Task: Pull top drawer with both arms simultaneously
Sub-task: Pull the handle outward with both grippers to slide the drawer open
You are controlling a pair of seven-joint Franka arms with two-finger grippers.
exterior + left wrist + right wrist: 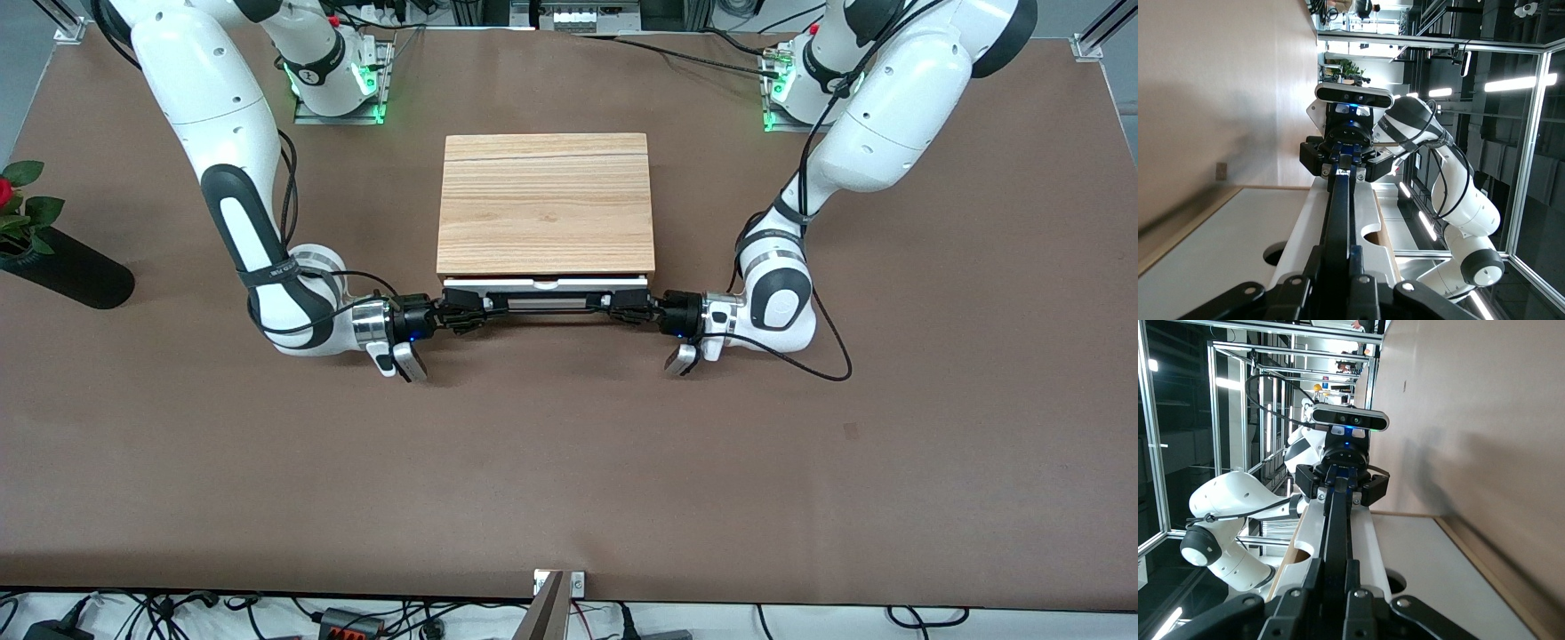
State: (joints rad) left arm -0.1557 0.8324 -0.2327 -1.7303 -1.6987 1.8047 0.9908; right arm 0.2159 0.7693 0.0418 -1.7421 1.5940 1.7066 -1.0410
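Observation:
The light wood cabinet (545, 203) stands mid-table. Its top drawer (544, 285) shows a white front panel just under the cabinet's front edge, barely out. The long black bar handle (545, 303) runs across its front. My left gripper (628, 311) is shut on the handle's end toward the left arm's side. My right gripper (462, 313) is shut on the other end. In the left wrist view my gripper (1338, 280) clamps the bar (1338, 220), with the right gripper at its other end. In the right wrist view my gripper (1336, 597) clamps the bar (1337, 527).
A black vase with a red flower (40, 253) lies near the table edge at the right arm's end. Cables trail from both wrists onto the brown table (569, 462). The arm bases stand at the top corners beside the cabinet.

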